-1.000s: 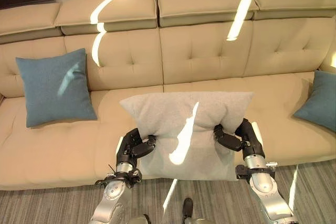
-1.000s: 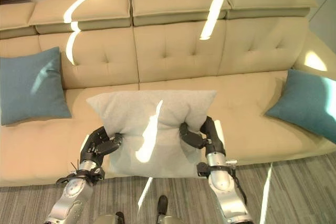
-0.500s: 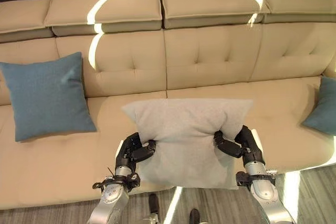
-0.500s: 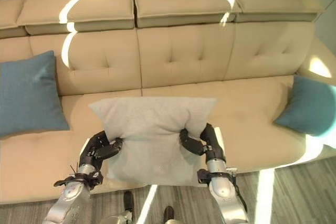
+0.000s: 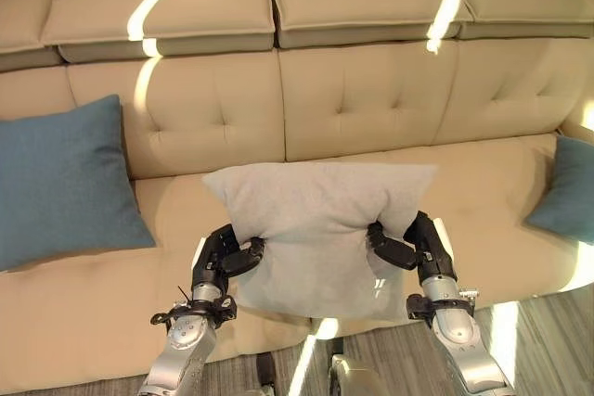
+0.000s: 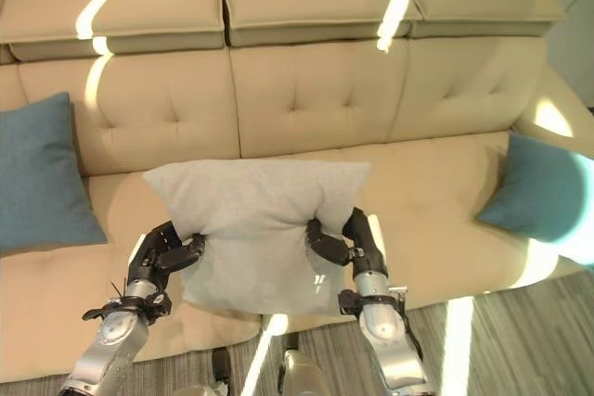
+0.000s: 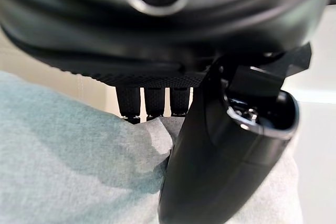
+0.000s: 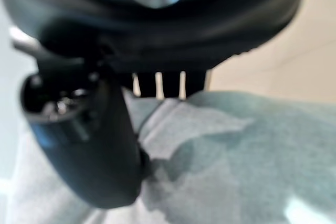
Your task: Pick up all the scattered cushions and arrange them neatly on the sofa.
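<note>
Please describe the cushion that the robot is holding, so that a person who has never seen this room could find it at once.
Look at the long beige tufted sofa; in front of its middle seat, the left hand and the right hand pinch one cushion by its two sides. This is the light grey fabric cushion, while its neighbours, the blue cushion and the other blue cushion, rest at the sofa's ends.

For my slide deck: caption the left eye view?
Both hands, left and right, pinch a grey cushion over the sofa.
</note>
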